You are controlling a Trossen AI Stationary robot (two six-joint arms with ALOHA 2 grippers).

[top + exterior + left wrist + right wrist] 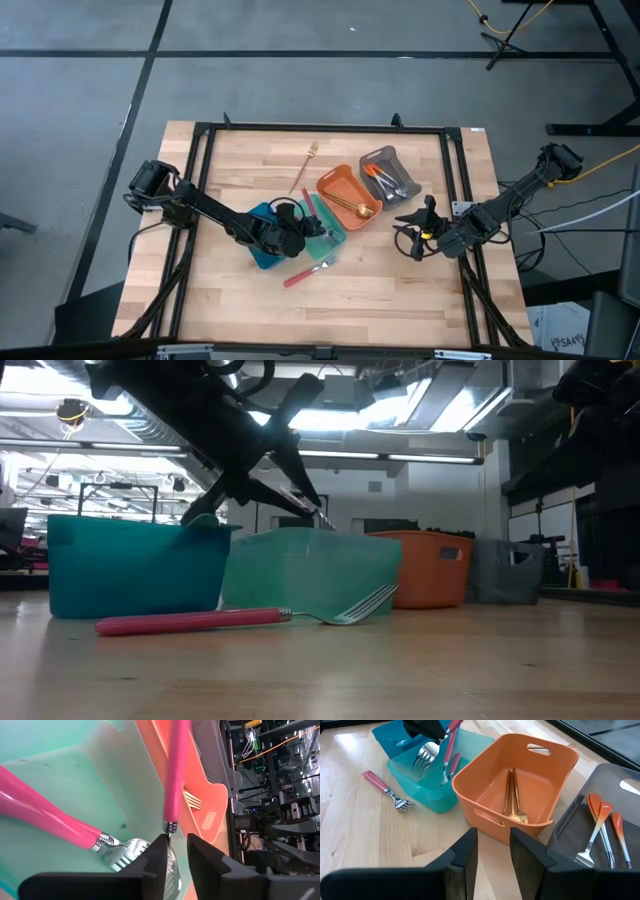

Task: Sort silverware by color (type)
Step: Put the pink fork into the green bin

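Note:
My left gripper (pixel 177 852) hangs over the teal tray (pixel 332 240), fingers a little apart, with the metal head (pixel 172 870) of a pink-handled utensil between them. Its handle (pixel 175 770) runs away from the fingers. Another pink fork (pixel 55 822) lies on the teal tray's floor. A third pink fork (pixel 308 272) lies flat on the table in front of the trays. Gold utensils (pixel 512 795) lie in the orange tray (pixel 485 795), and orange-handled ones (pixel 600 815) lie in the grey tray (pixel 575 825). My right gripper (pixel 492 855) waits open near the right edge with nothing between its fingers. My left gripper has the pink utensil's metal head (pixel 172 870) between its fingers, close against one finger (pixel 157 857). A gap shows between the head and the other finger. I cannot tell whether a finger touches it. The fingers slant down over the teal tray, along the utensil.
A blue tray (pixel 262 252) stands beside the teal one, under my left arm. One slim gold-handled fork (pixel 305 165) lies on the bare wood behind the trays. A black frame (pixel 320 128) borders the table top.

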